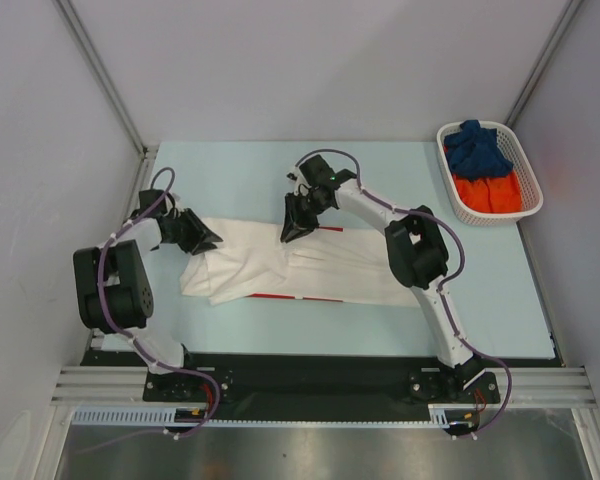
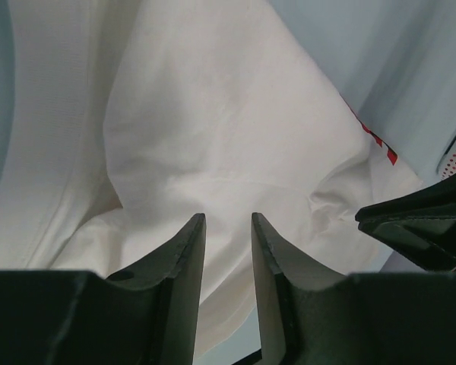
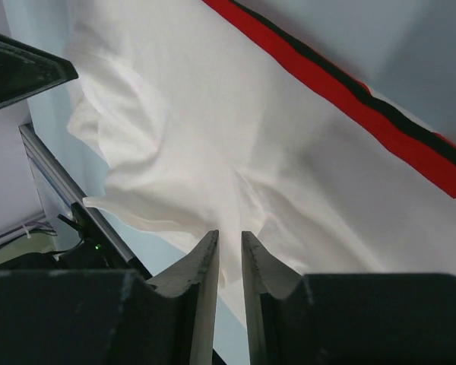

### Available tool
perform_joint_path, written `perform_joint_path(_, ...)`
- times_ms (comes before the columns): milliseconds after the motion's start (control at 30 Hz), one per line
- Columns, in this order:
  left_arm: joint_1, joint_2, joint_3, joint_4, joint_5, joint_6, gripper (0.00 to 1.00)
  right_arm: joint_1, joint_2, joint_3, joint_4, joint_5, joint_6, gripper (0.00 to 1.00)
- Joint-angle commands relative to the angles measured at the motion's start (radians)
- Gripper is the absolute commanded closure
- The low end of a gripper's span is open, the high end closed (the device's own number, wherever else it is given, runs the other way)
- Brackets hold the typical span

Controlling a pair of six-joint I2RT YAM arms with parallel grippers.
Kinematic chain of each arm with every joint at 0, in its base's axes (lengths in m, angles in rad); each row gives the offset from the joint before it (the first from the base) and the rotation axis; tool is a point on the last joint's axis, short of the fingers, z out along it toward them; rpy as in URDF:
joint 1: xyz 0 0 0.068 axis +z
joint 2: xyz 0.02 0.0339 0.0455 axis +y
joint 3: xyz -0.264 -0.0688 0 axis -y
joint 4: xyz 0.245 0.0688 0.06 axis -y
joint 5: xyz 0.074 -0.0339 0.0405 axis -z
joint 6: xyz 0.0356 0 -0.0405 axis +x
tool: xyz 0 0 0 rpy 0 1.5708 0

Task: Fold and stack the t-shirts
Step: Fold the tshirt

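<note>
A white t-shirt (image 1: 310, 265) lies spread across the middle of the table, with a red strip showing along its near edge. My left gripper (image 1: 208, 240) is at the shirt's far left corner. In the left wrist view the white t-shirt (image 2: 213, 114) runs between the fingers of the left gripper (image 2: 228, 217), which stand apart. My right gripper (image 1: 292, 235) is on the far edge near the middle. In the right wrist view the right gripper (image 3: 229, 233) is nearly closed, with the white t-shirt (image 3: 213, 129) puckered at its tips. A dark blue t-shirt (image 1: 477, 148) and an orange t-shirt (image 1: 487, 192) lie in the basket.
A white lattice basket (image 1: 533, 185) stands at the table's far right corner. A red and black band (image 3: 342, 91) crosses the shirt in the right wrist view. Grey walls close in the table on three sides. The arms' bases sit on the black rail at the near edge.
</note>
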Motion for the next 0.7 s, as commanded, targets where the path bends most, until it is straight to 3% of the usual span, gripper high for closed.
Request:
perform_joint_path(0,0.005,0.043,0.07,0.018,0.028,-0.015,0.65,0.003,-0.01,0.038,0.018,-0.017,0.016,0.77)
perform_joint_path(200,0.009,0.109,0.112,-0.051,-0.029,0.014,0.67,0.0,0.018,-0.009,0.023,-0.026,0.006,0.77)
perform_joint_path(467,0.018,0.168,0.117,-0.068,-0.087,0.054,0.68,-0.037,-0.09,-0.342,0.16,-0.02,0.036,0.81)
perform_joint_path(667,0.034,0.111,0.161,-0.129,-0.213,0.114,0.68,-0.051,-0.11,-0.295,0.089,0.017,-0.017,0.83)
